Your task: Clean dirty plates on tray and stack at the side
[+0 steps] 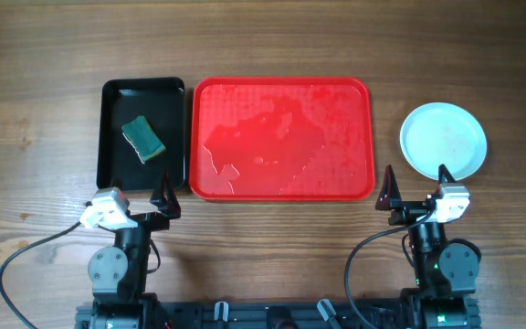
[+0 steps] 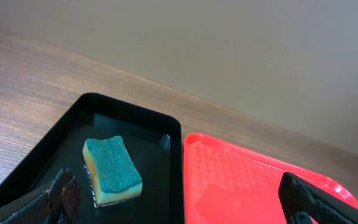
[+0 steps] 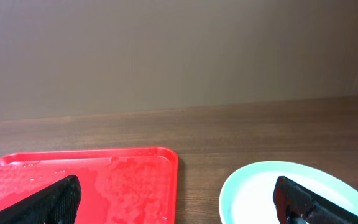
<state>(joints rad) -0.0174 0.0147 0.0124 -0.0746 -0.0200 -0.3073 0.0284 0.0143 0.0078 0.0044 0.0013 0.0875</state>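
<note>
The plates (image 1: 443, 141) sat on the bare table (image 1: 44, 55) well to the right of the tray (image 1: 336, 110). From above I could only make out a pale blue one on top, so I could not tell how many lay under it. Its face looked nearly clean, with at most a faint mark. The tray held no plates at all, only a film of water pooled and streaked across its floor. By my reckoning the cleaning and stacking were done, or as good as done. What was left, I judged, was to keep both arms drawn back at the near edge and raised, so that nothing nudged the stack or dragged across the wet plastic. If another plate were to go on, it would want setting down flat and centred over the blue one. The left gripper (image 2: 176, 190) hung wide apart and empty, looking over the black tray (image 1: 117, 96), which held just the sponge (image 1: 143, 139), green side up, lying loose towards the middle. The right gripper (image 3: 176, 185) was likewise spread and held nothing, near the stack but not touching it.
</note>
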